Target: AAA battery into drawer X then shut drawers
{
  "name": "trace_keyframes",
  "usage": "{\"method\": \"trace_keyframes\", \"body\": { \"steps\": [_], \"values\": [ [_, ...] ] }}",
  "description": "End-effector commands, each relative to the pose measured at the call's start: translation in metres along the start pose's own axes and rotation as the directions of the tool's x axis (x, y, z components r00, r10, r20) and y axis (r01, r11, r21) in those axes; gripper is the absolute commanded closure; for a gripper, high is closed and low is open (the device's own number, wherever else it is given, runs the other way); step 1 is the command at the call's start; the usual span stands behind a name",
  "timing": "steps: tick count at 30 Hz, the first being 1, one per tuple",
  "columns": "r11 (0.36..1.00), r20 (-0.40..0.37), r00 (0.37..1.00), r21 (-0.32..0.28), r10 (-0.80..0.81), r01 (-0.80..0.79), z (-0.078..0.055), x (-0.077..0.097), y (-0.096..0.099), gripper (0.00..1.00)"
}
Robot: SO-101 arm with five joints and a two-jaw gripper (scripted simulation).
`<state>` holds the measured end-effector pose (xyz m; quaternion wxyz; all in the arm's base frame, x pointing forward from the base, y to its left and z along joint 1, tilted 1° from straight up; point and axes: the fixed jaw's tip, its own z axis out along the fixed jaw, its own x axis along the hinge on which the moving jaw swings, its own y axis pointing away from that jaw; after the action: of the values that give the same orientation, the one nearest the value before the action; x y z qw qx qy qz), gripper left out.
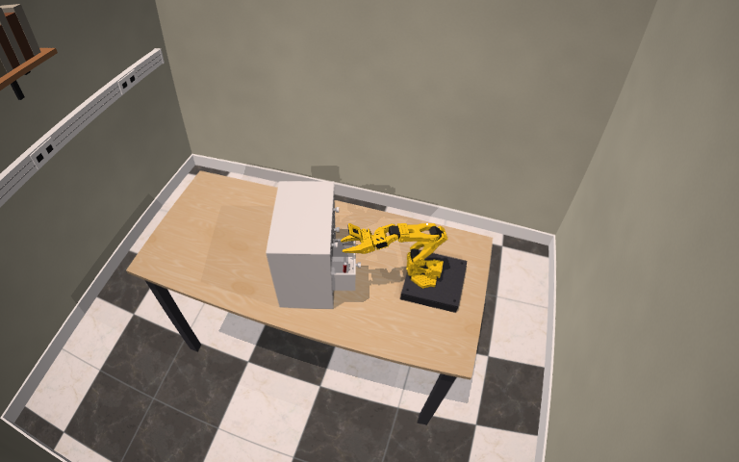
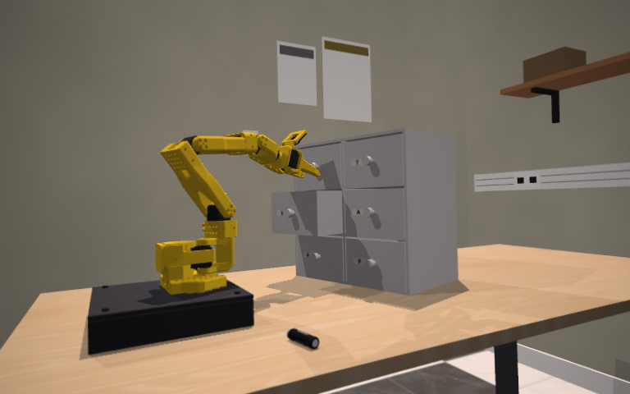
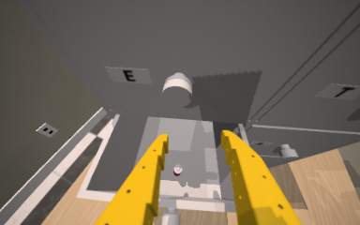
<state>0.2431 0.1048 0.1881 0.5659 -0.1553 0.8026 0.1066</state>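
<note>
The grey chest point(image 1: 299, 228) point(image 2: 427, 208) stands upright with six drawers. Its middle-left drawer point(image 2: 297, 213) point(image 1: 344, 278) point(image 3: 199, 161) is pulled out; its label is too small to read. A small red and white battery point(image 3: 177, 170) point(image 1: 345, 268) lies inside that drawer. My gripper point(image 3: 194, 137) point(image 2: 311, 171) point(image 1: 345, 238) hangs above the drawer, just in front of the knob point(image 3: 177, 86) of the top-left drawer marked E. Its fingers stand a little apart with nothing between them.
A black cylinder point(image 2: 303, 338) lies on the table point(image 2: 511, 287) near the front edge, right of the arm's black base point(image 2: 166, 315) point(image 1: 436, 283). The other five drawers are shut; those marked T and A are to the right.
</note>
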Motion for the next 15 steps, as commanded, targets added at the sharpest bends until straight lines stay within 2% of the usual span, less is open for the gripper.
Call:
{"method": "trace_keyframes", "body": {
  "steps": [1,11,15],
  "values": [
    [1.0,0.005,1.0,-0.007,-0.002,0.002,-0.001,-0.002,0.002,0.77],
    [1.0,0.005,1.0,-0.007,-0.002,0.002,-0.001,-0.002,0.002,0.77],
    [1.0,0.005,1.0,-0.007,-0.002,0.002,-0.012,-0.002,0.002,0.77]
  ]
}}
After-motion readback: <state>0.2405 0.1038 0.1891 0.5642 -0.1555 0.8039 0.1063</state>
